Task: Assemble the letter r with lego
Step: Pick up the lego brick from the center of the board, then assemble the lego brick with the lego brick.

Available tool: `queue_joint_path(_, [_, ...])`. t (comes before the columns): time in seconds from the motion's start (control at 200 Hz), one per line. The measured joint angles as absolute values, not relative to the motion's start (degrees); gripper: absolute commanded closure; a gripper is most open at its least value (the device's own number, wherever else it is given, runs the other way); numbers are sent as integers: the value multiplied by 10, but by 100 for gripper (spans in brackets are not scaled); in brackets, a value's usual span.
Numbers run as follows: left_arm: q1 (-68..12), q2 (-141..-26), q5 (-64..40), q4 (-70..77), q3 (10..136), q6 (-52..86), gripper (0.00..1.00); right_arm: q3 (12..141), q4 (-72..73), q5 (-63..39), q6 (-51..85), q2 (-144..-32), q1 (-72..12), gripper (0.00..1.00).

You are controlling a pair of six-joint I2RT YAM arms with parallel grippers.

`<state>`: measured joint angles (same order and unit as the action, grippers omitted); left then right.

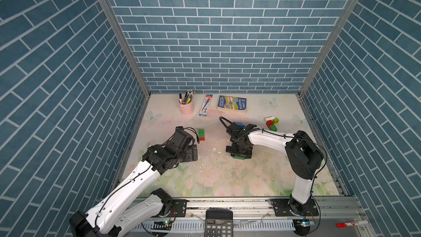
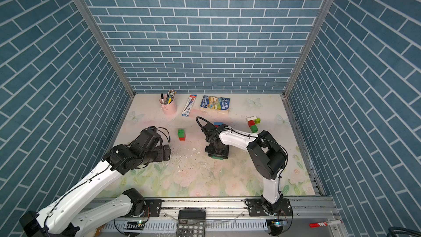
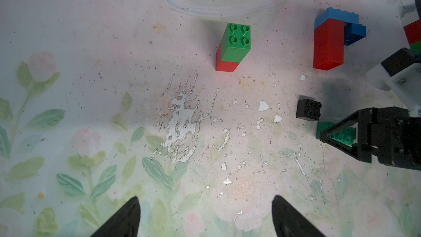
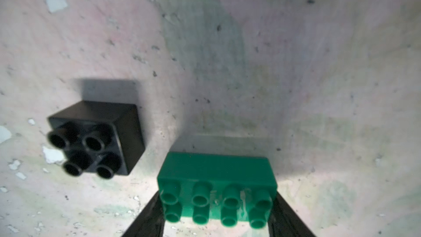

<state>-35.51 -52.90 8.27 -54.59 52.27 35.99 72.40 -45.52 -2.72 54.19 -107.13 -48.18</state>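
Right wrist view: R claw (image 4: 216, 201) partly closed, fingers (image 4: 145, 222) against both short ends of green brick (image 4: 216, 169), flat on desk (image 4: 319, 64) just beside black brick (image 4: 95, 137). Risk: smooth ends, narrow hold, so brick may pivot/slip on lift. L claw (image 3: 205, 215) wide open, empty.

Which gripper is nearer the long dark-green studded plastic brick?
Right. The right gripper straddles the dark-green brick, jaws against its ends; the left gripper hangs well apart, jaws open.
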Motion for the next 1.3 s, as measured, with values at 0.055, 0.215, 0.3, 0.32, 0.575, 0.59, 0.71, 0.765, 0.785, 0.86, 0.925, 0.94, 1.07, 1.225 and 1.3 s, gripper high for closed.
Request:
queue_joint_path(0.055, [-353,-531,82,-545,523,357,8,731,-460,-26,542,-1072,-482,54])
queue_joint_path(0.215, [-346,-531,78,-545,523,352,8,775,-493,-19,539,-1071,-482,57])
queue_joint_path(0.3, [-341,-530,77,-542,522,352,8,808,-510,-17,536,-1071,-482,57])
queue_joint_path(0.32, [-339,-530,76,-542,522,351,8,818,-515,-17,535,-1071,-483,57])
queue_joint_path(0.575, [-324,-504,77,-545,520,351,8,937,-530,-23,530,-1112,-489,60])
queue_joint_path(0.59, [-323,-503,77,-545,519,352,8,942,-531,-23,529,-1116,-490,60])
queue_joint_path(0.71, [-318,-486,77,-556,516,351,8,964,-532,-27,526,-1153,-495,61])
queue_joint_path(0.765, [-315,-478,78,-561,516,350,8,967,-533,-28,526,-1165,-497,61])
queue_joint_path(0.785, [-314,-475,78,-563,516,349,8,967,-533,-29,526,-1169,-498,61])
queue_joint_path(0.86, [-307,-469,78,-568,516,344,8,968,-536,-29,526,-1178,-501,61])
queue_joint_path(0.925, [-301,-468,77,-572,516,338,8,969,-537,-29,527,-1181,-506,61])
queue_joint_path(0.94, [-299,-468,77,-572,516,337,8,969,-538,-29,527,-1182,-507,62])
queue_joint_path(1.07, [-288,-469,71,-572,516,325,8,976,-538,-31,527,-1188,-518,62])
queue_joint_path(1.225, [-283,-470,59,-571,515,316,8,980,-536,-33,529,-1197,-527,62])
queue_joint_path(1.3, [-283,-470,53,-571,513,313,8,980,-535,-34,533,-1203,-529,62])
